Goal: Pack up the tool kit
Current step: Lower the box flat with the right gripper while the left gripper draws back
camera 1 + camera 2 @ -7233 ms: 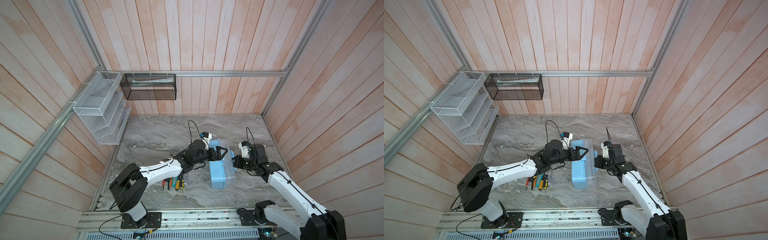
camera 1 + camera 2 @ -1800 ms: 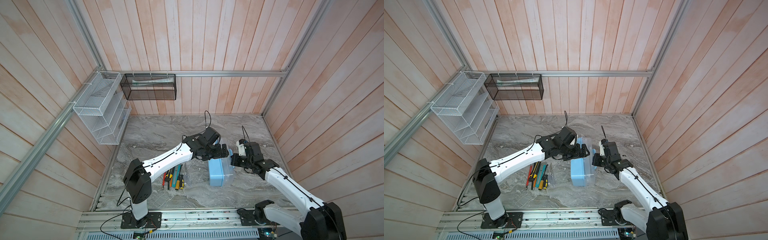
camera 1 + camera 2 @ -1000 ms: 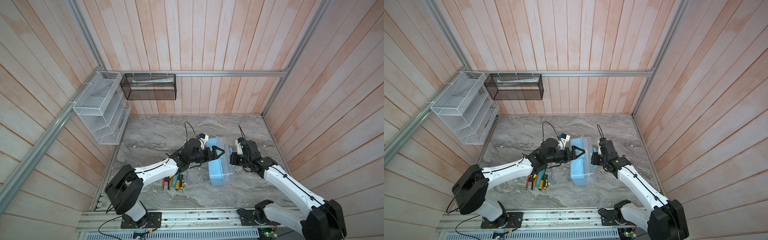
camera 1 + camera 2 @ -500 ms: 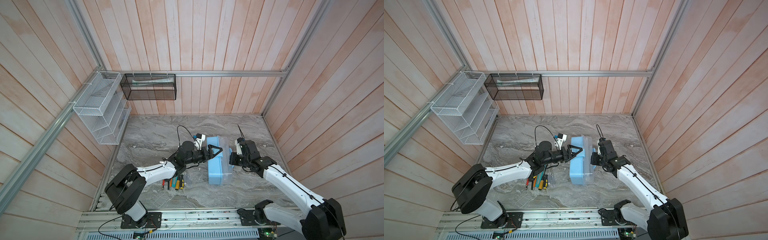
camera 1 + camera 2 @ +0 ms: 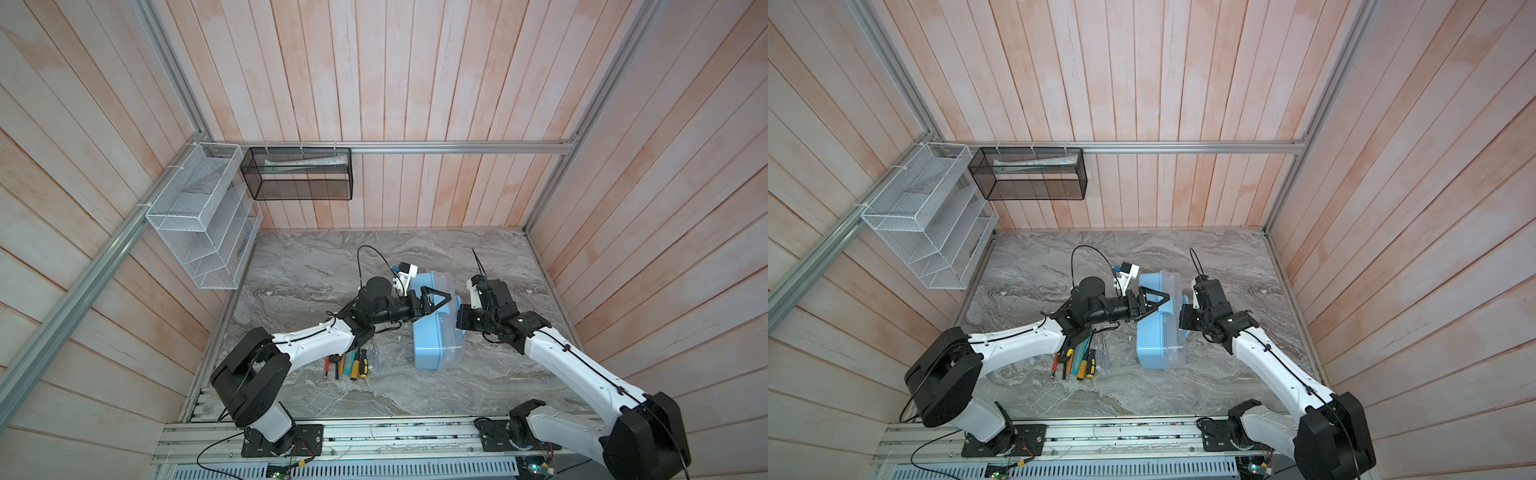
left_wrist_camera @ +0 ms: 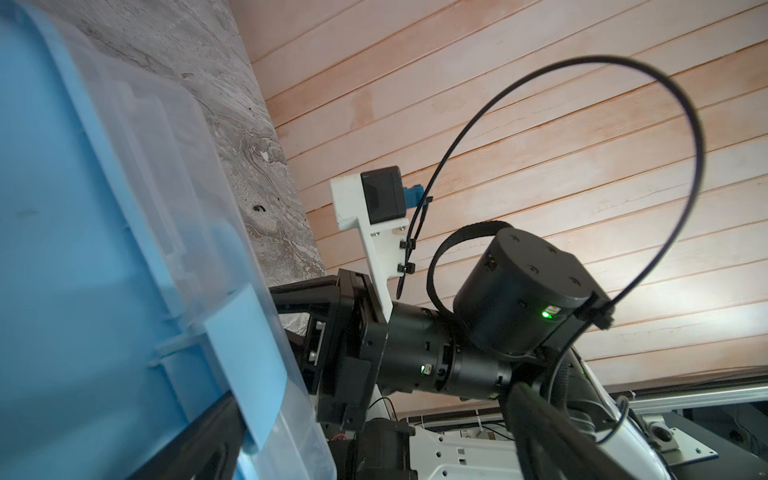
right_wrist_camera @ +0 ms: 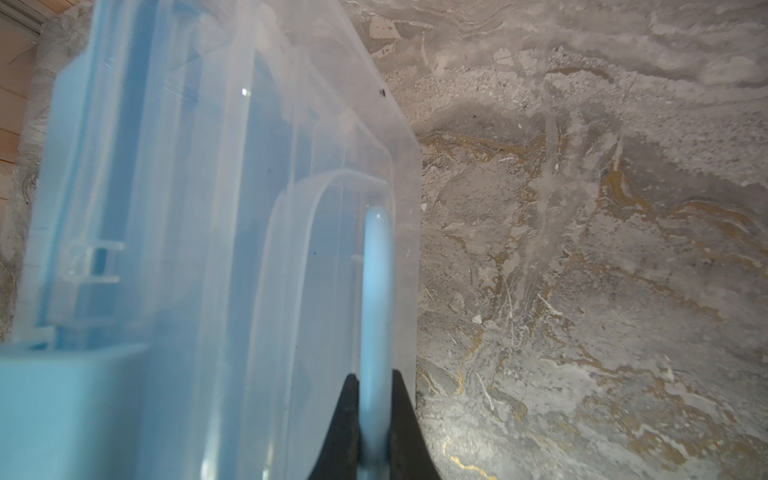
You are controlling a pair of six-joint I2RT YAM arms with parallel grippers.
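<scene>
Right gripper (image 7: 374, 384) pinches the blue handle (image 7: 375, 266) of the box (image 5: 432, 349); left gripper (image 5: 445, 297), spread, flanks its opposite side.

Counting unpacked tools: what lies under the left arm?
Loose tools on the table: red, teal and yellow handles show. Their other ends are covered by the left forearm.
</scene>
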